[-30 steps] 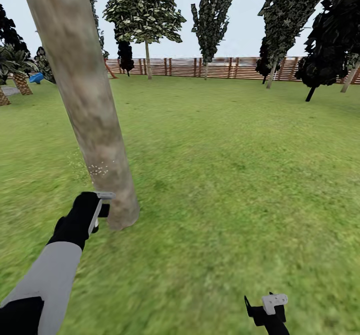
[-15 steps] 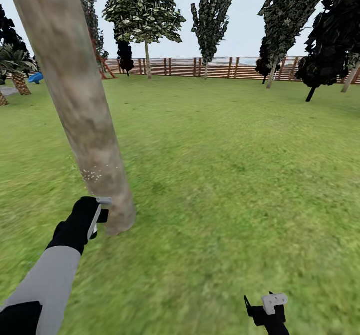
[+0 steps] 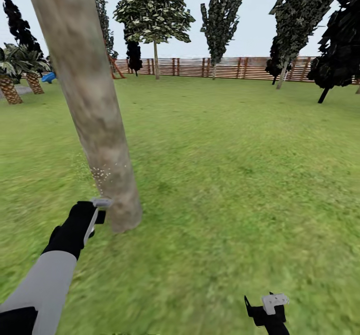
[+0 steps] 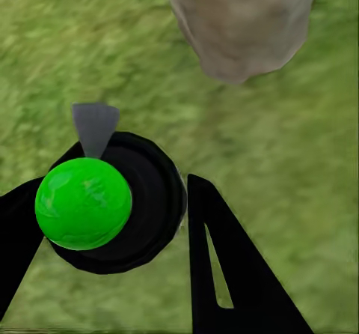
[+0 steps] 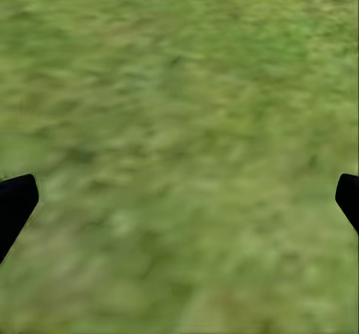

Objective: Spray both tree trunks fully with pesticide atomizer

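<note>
A thick pale grey-beige tree trunk (image 3: 95, 115) leans up from the lawn at the left of the head view. A patch of white spray specks (image 3: 102, 173) sits low on it. My left gripper (image 3: 96, 214) is beside the trunk's base, shut on the pesticide atomizer (image 3: 102, 203). In the left wrist view the atomizer (image 4: 84, 203) is a black round body with a bright green ball top and a grey nozzle, held in my left gripper (image 4: 112, 225), with the trunk's foot (image 4: 239, 27) just beyond. A second leafy tree (image 3: 155, 12) stands far off by the fence. My right gripper (image 3: 267, 309) hangs open over grass.
Green lawn (image 3: 240, 165) stretches out to the right and ahead. A brown slatted fence (image 3: 225, 68) closes the far side, with narrow dark trees (image 3: 220, 10) along it. Low palm-like plants (image 3: 12, 75) and a blue object (image 3: 48, 77) stand at the far left.
The whole head view has shifted a little to the right, so the camera moved. My left gripper stays at the trunk's base with the atomizer; the right arm is unchanged.
</note>
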You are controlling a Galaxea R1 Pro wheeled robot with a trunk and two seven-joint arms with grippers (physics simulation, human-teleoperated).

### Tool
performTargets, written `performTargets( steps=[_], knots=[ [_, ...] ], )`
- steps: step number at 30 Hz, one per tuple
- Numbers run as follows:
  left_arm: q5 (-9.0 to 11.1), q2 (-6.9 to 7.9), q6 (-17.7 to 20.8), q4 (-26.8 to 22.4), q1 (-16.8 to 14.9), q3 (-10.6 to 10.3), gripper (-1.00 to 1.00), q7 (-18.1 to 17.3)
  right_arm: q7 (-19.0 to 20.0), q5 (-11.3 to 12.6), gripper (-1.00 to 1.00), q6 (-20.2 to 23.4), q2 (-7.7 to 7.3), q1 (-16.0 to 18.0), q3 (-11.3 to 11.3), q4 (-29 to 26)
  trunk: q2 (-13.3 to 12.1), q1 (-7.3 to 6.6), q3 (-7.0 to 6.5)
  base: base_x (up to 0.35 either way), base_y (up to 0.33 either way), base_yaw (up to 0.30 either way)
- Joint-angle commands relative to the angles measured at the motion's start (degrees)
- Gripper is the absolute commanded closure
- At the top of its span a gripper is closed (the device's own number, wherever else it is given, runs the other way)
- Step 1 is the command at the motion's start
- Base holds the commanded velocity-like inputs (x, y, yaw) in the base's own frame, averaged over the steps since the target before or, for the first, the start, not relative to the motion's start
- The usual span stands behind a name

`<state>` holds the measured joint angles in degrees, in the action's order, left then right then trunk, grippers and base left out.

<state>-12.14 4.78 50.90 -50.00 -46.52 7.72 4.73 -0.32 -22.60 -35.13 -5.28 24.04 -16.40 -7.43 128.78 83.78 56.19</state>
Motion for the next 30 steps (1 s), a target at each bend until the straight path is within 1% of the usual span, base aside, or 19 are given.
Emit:
performTargets(
  steps=[1,6,7,14,17,22,26,27,30],
  knots=[
    [-0.2,-0.08,0.1,-0.1,0.3,0.0,1.00,0.1,0.0,-0.6,-1.00,-0.2,0.00,0.0,-0.5,0.1,0.0,-0.01,0.05,0.000,0.000,0.270],
    [-0.2,-0.12,-0.3,0.0,2.4,0.0,1.00,0.1,0.0,-0.6,-1.00,-0.2,0.00,0.0,-0.4,0.0,0.0,-0.01,0.05,0.106,-0.108,0.078],
    [-0.3,-0.07,-0.4,0.0,3.2,0.0,1.00,0.2,0.0,-0.6,-1.00,-0.2,0.00,0.0,-0.4,0.0,0.0,-0.01,0.05,0.197,-0.195,0.005],
    [-0.3,-0.12,-0.4,-0.1,3.6,0.0,1.00,0.3,0.0,-0.5,-1.00,-0.2,0.00,0.0,-0.5,0.0,0.0,-0.01,0.05,0.212,-0.200,0.006],
    [-0.3,-0.06,-0.4,-0.1,3.6,0.1,1.00,0.3,0.0,-0.5,-1.00,-0.2,0.00,0.0,-0.5,-0.1,0.0,-0.01,0.05,0.103,-0.242,0.205],
    [-0.4,0.46,-0.3,0.0,3.8,0.3,1.00,0.3,0.0,-0.6,-1.00,-0.2,0.00,0.0,-0.5,-0.1,0.0,-0.01,0.05,-0.137,-0.215,0.272],
    [-0.3,-0.03,-0.5,0.6,5.1,0.1,1.00,0.3,0.0,-0.6,-1.00,-0.2,0.00,0.0,-0.5,-0.1,0.0,-0.01,0.05,-0.033,-0.029,0.276],
    [-0.2,-0.15,-1.1,0.7,5.2,0.1,1.00,0.2,0.0,-0.6,-1.00,-0.2,0.00,0.0,-0.5,-0.1,0.0,-0.01,0.05,-0.005,-0.004,0.277],
    [-0.2,-0.23,-5.5,1.1,5.4,0.0,1.00,0.4,0.0,-0.6,-1.00,-0.2,0.00,0.0,-0.5,0.0,0.0,-0.01,0.05,0.034,-0.023,0.250]
  ],
)
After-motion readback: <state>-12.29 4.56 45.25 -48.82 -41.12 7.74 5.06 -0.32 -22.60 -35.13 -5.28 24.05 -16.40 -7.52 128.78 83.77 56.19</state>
